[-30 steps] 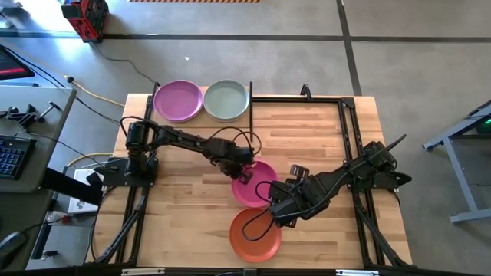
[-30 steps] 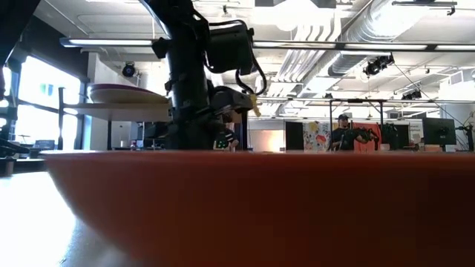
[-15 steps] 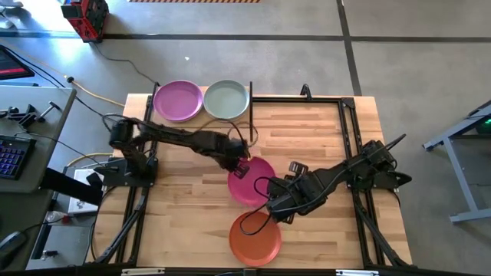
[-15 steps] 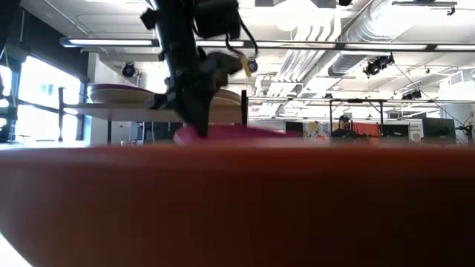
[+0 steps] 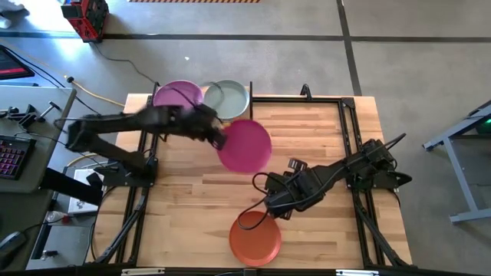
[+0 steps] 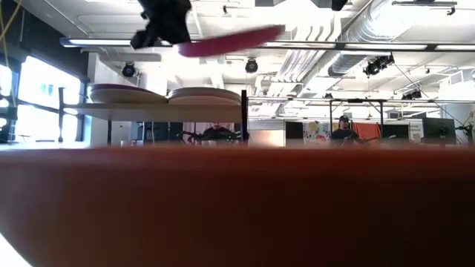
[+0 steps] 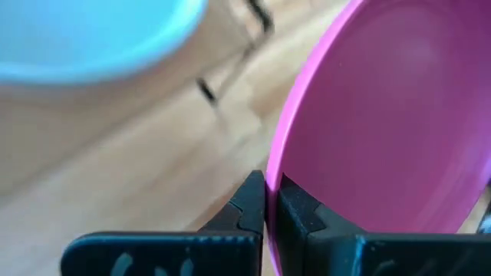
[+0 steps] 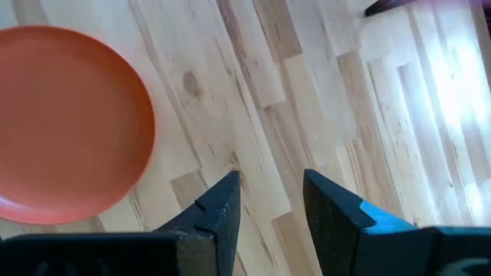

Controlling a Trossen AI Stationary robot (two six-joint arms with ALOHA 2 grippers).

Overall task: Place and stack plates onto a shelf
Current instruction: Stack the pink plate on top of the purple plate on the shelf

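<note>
magenta plate point(image 5: 245, 146) now lifted off the table, left end effector point(image 5: 219, 138) clamped on its rim

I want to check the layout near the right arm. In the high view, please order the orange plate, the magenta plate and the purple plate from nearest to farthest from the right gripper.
From the right gripper:
1. Orange plate, on the table just in front of it.
2. Magenta plate, held by the left gripper above the table's middle.
3. Purple plate, on the shelf, far left corner.

Open-plan lab or workshop: exposed ceiling ducts point(image 6: 356, 44), strip lights point(image 6: 371, 46), concrete floor point(image 5: 291, 61), desks with monitors point(image 6: 439, 131), keyboard point(image 5: 9, 157) beside slatted worktable point(image 5: 307, 146).
</note>
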